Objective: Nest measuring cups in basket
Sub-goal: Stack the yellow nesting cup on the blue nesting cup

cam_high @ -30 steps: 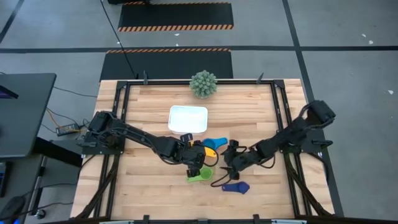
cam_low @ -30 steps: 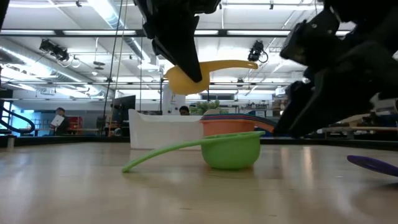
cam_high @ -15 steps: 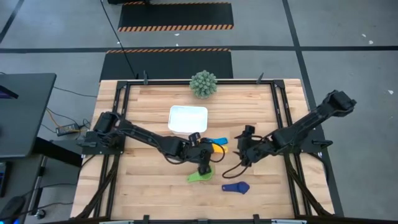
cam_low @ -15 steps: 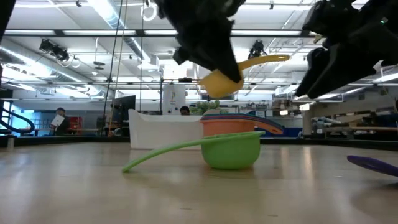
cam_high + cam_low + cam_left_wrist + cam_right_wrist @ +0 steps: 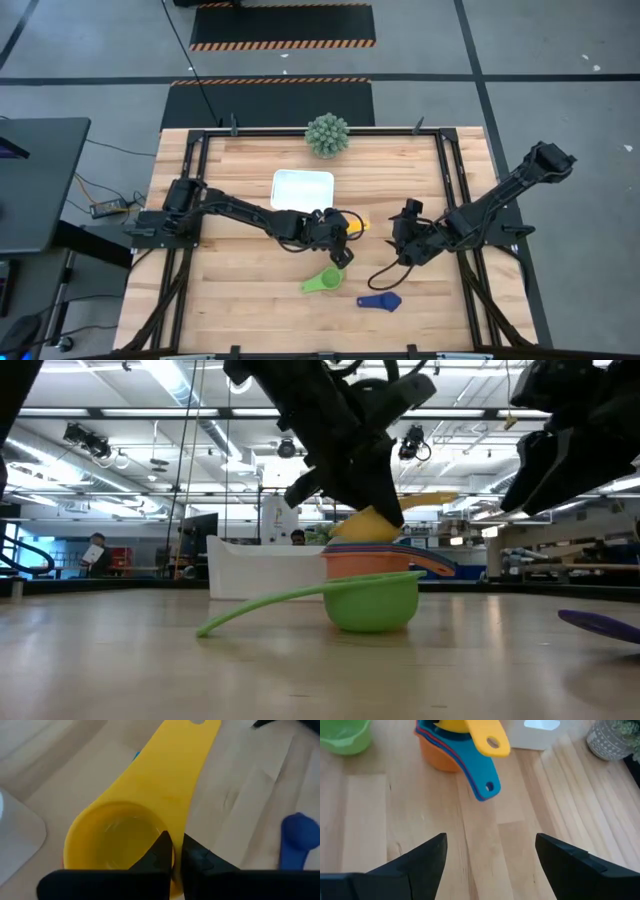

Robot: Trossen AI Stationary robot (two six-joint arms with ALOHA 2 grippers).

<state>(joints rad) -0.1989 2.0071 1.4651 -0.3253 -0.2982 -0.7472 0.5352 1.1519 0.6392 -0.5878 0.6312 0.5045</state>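
High view: a wooden desk (image 5: pixel 240 170) fills the lower middle of the frame, with two dark arms reaching inward from its opposite sides. The left arm stretches low and long from the desk's left edge toward the middle, its left gripper (image 5: pixel 338 238) ending over a stack of measuring cups (image 5: pixel 451 751) that sits on the bare wood just right of the white basket (image 5: pixel 302 190). The right arm angles down from the far right corner, elbow bent, and its right gripper (image 5: pixel 405 232) hangs near the stack with the jaws spread wide apart and nothing between them, as the right wrist view shows.

Left wrist view: the left jaws are pressed together on the rim of a yellow cup (image 5: pixel 120 840), where its flat handle joins the bowl. Low view shows this cup tilted, resting on top of the stack, whose bottom cup is orange (image 5: pixel 365 563), with red and blue rims between.

A spiky green plant (image 5: pixel 327 134) stands at the desk's far edge, beyond the basket. A green cup (image 5: pixel 322 281) lies alone on the wood nearer the front, and a dark blue cup (image 5: pixel 380 300) lies to its right, both apart from the stack.
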